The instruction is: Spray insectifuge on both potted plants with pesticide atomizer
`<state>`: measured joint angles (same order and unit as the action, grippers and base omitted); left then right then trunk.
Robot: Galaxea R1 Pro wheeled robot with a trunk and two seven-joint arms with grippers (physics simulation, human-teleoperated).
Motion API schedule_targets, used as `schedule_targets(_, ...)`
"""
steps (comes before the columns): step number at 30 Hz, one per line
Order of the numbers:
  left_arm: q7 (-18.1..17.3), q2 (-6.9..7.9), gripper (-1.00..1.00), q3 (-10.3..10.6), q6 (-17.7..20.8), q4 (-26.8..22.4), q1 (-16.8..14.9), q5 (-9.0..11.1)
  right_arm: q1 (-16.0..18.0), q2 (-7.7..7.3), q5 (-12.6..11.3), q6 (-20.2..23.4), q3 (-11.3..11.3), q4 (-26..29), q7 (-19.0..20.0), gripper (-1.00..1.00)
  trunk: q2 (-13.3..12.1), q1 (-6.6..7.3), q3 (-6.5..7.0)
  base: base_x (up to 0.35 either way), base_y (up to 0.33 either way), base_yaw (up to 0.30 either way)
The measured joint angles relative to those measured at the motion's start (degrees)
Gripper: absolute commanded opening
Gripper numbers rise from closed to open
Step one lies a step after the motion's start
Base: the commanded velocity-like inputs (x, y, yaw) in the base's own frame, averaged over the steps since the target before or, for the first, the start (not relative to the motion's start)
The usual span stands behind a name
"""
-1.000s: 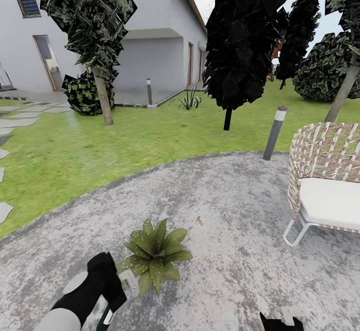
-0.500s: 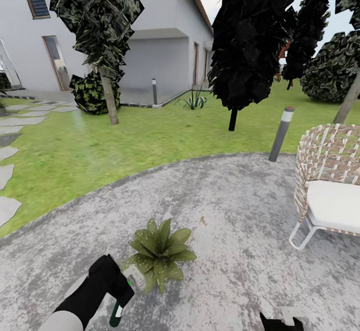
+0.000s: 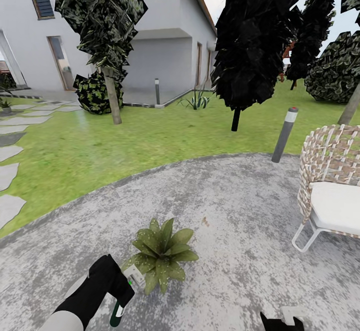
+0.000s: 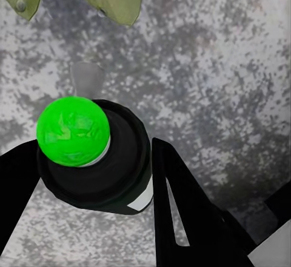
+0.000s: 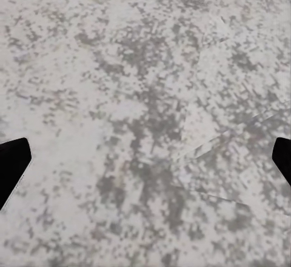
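Since a second ago your view has panned, sliding the potted plant (image 3: 161, 254) rightward; the left gripper (image 3: 125, 291) has risen slightly beside it. The pesticide atomizer (image 4: 91, 155), green-capped, sits clamped between that gripper's fingers (image 4: 182, 218), the plant's leaves just ahead of its nozzle: spraying range, by appearance. The right gripper (image 5: 145, 161) hangs spread, empty, over paving (image 5: 145, 97).
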<state>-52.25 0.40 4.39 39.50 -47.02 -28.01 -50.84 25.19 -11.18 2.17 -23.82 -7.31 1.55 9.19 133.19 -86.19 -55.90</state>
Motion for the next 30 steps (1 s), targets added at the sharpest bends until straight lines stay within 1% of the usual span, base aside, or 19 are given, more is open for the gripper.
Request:
schedule_targets(3, 0.04, 0.0, -1.0, 0.01, 0.01, 0.0, 0.0, 0.0, 0.02, 0.03, -0.01, 0.0, -0.02, 0.0, -0.1, 1.0, 0.0, 0.0, 0.0, 0.03, -0.028, 0.0)
schedule_targets(7, 0.05, 0.0, -1.0, 0.03, -0.02, 0.01, 0.0, 0.0, 0.01, 0.02, -0.01, -0.02, -0.01, -0.01, -0.09, 1.0, 0.0, 0.02, 0.0, 0.148, -0.188, 0.026)
schedule_targets(12, 0.04, -0.4, -1.0, 0.1, -0.05, -0.01, 0.01, 0.07, 0.03, 0.03, -0.01, -0.02, -0.02, -0.02, -0.14, 1.0, 0.0, 0.01, 0.0, 0.145, -0.238, 0.24)
schedule_targets(24, 0.11, -0.48, -1.0, 0.21, -0.02, -0.1, 0.02, 0.06, 0.03, 0.06, 0.02, -0.03, -0.01, -0.04, -0.07, 1.0, 0.0, 0.01, 0.0, 0.034, -0.271, 0.276)
schedule_targets(30, 0.12, -0.48, -1.0, 0.25, -0.04, -0.07, 0.0, 0.07, 0.02, 0.11, 0.07, -0.03, -0.01, -0.01, -0.05, 1.0, 0.0, 0.01, 0.0, 0.104, -0.274, 0.046)
